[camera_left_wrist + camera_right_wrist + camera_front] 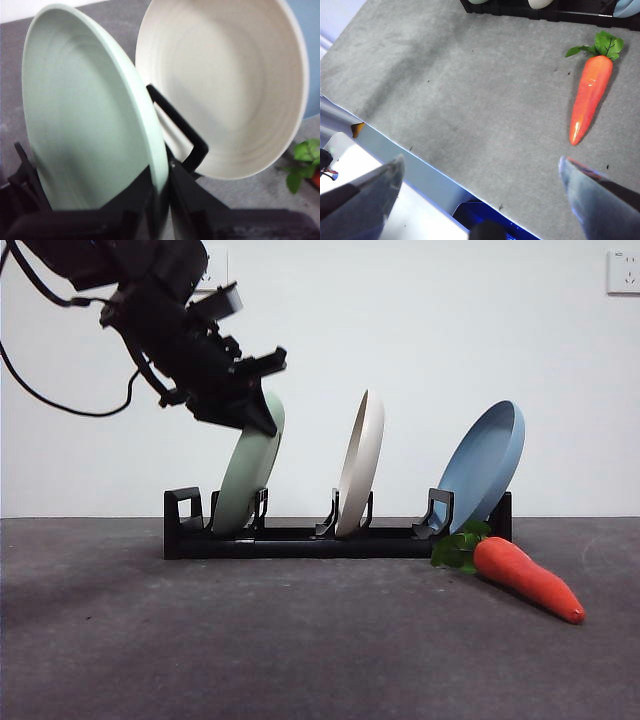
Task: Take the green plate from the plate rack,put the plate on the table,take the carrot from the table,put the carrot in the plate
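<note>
From the front, my left gripper (262,400) comes down from the upper left, dark and bulky, and meets the top rim of the green plate (245,480). That plate leans in the left end slot of the plate rack (300,538), with the cream-white plate (360,465) in the middle slot and the blue plate (485,465) at the right end. The carrot (528,578) lies on the table (200,640) just in front of the rack's right end, leaves toward the rack.

Through my left wrist camera, my jaws sit on either side of the green plate's (85,125) rim, pinching it, though the contact is blurred and dark, so the grip looks firm rather than certain. The cream-white plate (225,85) stands just behind.

Through my right wrist camera, my right gripper (480,195) hangs spread wide over the table's (470,90) near edge, holding nothing. The carrot (589,97) lies apart from it, tip toward me.
</note>
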You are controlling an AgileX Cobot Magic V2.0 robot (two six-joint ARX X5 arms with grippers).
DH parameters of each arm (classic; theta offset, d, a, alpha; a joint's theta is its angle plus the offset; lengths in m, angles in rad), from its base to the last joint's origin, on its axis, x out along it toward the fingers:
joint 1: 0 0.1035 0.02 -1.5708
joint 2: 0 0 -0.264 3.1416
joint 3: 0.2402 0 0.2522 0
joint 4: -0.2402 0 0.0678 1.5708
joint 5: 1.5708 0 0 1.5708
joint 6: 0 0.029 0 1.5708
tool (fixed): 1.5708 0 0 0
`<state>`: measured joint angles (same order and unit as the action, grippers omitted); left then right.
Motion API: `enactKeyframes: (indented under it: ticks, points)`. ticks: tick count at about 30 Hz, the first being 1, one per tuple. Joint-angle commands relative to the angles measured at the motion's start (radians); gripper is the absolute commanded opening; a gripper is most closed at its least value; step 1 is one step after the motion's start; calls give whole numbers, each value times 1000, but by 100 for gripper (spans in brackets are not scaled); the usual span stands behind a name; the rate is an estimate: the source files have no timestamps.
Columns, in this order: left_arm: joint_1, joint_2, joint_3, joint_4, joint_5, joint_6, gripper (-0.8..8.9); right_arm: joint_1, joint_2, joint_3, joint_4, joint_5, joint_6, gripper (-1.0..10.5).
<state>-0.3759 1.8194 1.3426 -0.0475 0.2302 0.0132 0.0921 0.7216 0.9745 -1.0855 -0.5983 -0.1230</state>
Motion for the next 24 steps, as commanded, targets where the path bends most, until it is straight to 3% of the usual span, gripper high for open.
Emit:
enactKeyframes:
  ticks: [1, 8, 14, 21, 24]
  points:
    - [-2, -56, 1, 16, 11, -14, -8, 2, -2, 3, 0, 3, 2, 691]
    - [-3, -181, 2, -11, 11, -14, -8, 2, -2, 3, 0, 3, 2, 691]
    - [-43, -341, 2, -154, -13, 28, -8, 2, -2, 3, 0, 3, 2, 691]
    - [-235, -499, 2, -403, -274, 271, -6, 2, -2, 3, 3, 3, 2, 691]
    - [-338, -506, 2, -505, -384, 334, -6, 2, -2, 3, 7, 4, 2, 691]
